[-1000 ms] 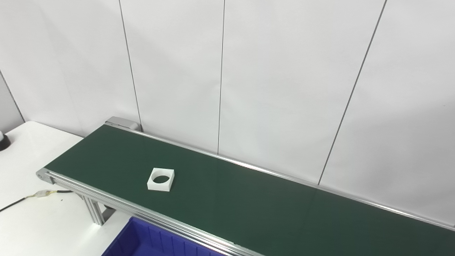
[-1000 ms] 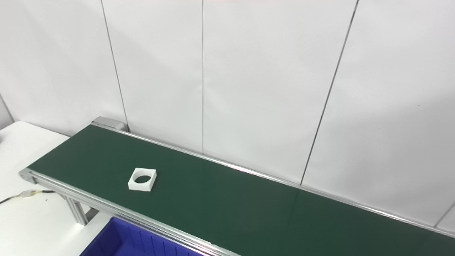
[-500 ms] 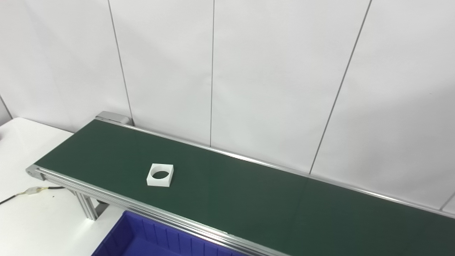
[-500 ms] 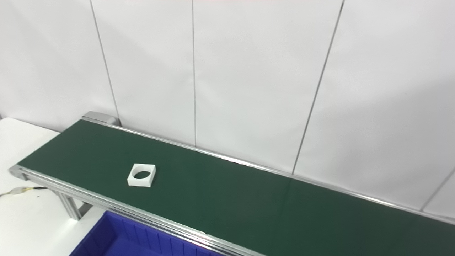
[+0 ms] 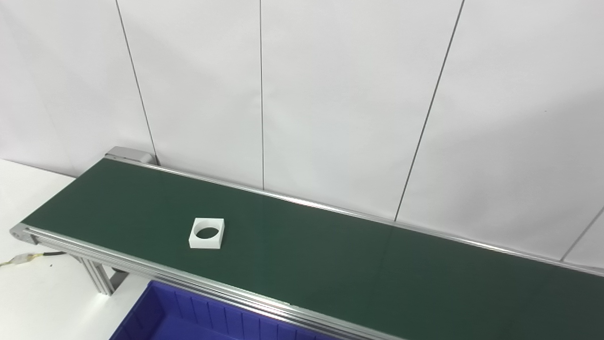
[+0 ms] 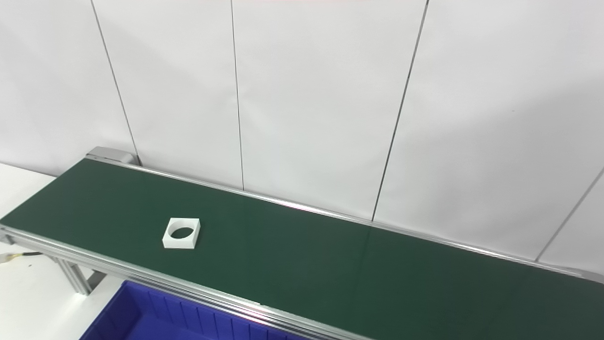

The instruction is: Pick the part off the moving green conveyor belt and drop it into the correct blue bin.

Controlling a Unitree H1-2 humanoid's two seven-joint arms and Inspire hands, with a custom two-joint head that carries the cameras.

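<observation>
Neither hand is in view, so the white square part [image 5: 206, 233] rides the green belt [image 5: 330, 264] unpicked, awaiting a reach from above the near blue bin [image 5: 188, 316]

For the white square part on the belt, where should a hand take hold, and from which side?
Probably from above. The white part lies flat on the green belt, a low square block with a round hole through it. Pinch two opposite outer walls, or hook one wall through the hole. Neither hand is in view yet.

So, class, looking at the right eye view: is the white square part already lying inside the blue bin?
No, the white square part lies flat on the green conveyor belt, while the blue bin sits below the belt's near rail.
</observation>
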